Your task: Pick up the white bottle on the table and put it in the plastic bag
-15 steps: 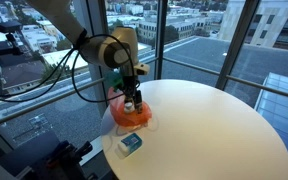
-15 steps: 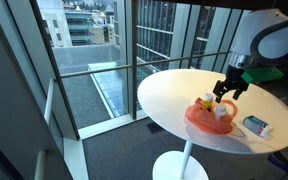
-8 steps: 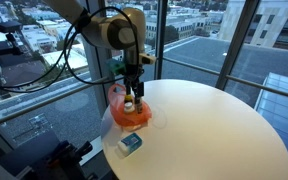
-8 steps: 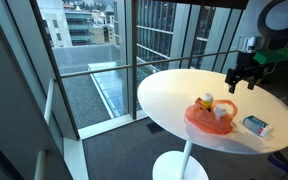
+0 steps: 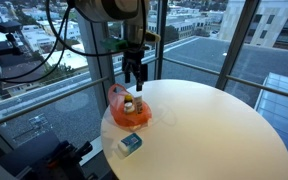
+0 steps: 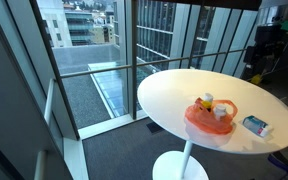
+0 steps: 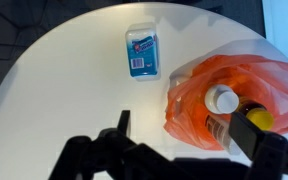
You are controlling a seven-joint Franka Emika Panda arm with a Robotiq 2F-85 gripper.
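Note:
An orange plastic bag (image 5: 130,113) sits on the round white table (image 5: 209,125), near its edge. The white bottle (image 7: 224,101) with a white cap stands inside the bag, next to a yellow-topped item (image 7: 261,119). Bag (image 6: 212,118) and bottle (image 5: 130,103) show in both exterior views. My gripper (image 5: 136,78) hangs well above the bag, open and empty. In the wrist view one of its two dark fingers (image 7: 189,138) is over the bag and the other over bare table, clear of the bottle.
A small blue and white box (image 7: 143,53) lies on the table beside the bag, also seen in both exterior views (image 5: 130,144) (image 6: 256,125). Glass walls and a railing stand close behind the table. The table's edge is near the bag.
My gripper has risen up and a little sideways out of the bag, open and away from the bottle. The bottle stays in the bag.

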